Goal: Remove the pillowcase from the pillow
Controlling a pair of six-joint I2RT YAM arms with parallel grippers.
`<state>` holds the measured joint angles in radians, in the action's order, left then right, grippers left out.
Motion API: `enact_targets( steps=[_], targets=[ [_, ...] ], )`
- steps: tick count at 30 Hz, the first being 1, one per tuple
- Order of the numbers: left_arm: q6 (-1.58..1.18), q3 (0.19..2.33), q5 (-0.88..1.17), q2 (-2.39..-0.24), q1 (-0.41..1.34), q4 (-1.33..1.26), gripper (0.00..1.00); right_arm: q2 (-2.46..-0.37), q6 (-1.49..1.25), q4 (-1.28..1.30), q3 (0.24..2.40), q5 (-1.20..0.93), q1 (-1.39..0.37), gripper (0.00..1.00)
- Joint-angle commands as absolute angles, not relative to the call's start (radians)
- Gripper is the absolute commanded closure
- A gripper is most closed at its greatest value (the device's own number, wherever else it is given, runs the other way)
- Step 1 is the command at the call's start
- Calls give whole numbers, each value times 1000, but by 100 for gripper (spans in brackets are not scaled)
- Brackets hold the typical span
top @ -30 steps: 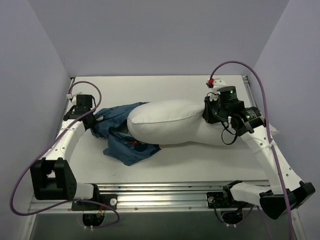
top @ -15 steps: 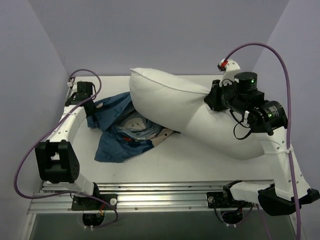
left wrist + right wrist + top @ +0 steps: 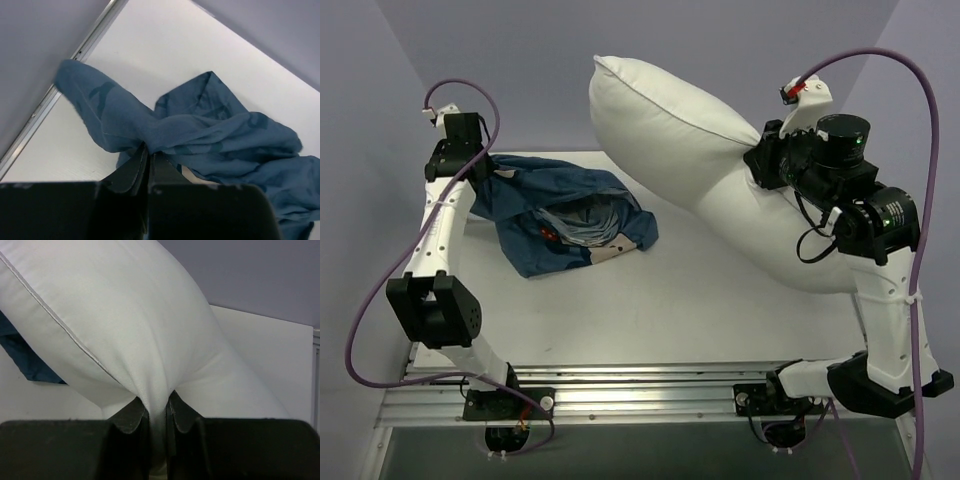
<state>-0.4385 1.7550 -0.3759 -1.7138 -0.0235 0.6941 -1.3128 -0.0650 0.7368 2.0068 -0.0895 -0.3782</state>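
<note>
Both arms are white tubular links joined by bulky black motor housings. Small dark screw dots run along the left arm and the right arm. A purple cable loops beside each, the right one tipped by a red plug. Tiny green lights glow on the right housings. The left claw and right claw have matte black fingers.

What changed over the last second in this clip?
The right claw swung the pillow up and rightward, pulling it away from the pillowcase. The left claw rose toward the far left, tugging its pinched corner up. Unchanged: both claws stay shut on their fabric; the pillowcase mostly lies on the table.
</note>
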Motion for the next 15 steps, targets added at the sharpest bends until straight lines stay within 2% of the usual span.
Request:
enact_targets(
  steps=[1, 5, 7, 13, 15],
  targets=[
    [-439, 1795, -305, -1640, -26, 722, 97, -1293, -35, 531, 2014, 82, -368, 100],
    [-506, 1577, -184, -1487, 18, 646, 94, -1269, -41, 477, 1892, 289, -367, 100],
    [-528, 1419, -135, -1403, 43, 637, 92, -1249, -32, 387, 1755, 310, -368, 100],
    [-646, 990, -54, -1156, 199, 653, 84, -1207, -95, 230, 1372, 190, -371, 100],
    [-701, 918, -41, -1106, 257, 673, 80, -1203, -139, 159, 1257, 117, -380, 100]
  ],
)
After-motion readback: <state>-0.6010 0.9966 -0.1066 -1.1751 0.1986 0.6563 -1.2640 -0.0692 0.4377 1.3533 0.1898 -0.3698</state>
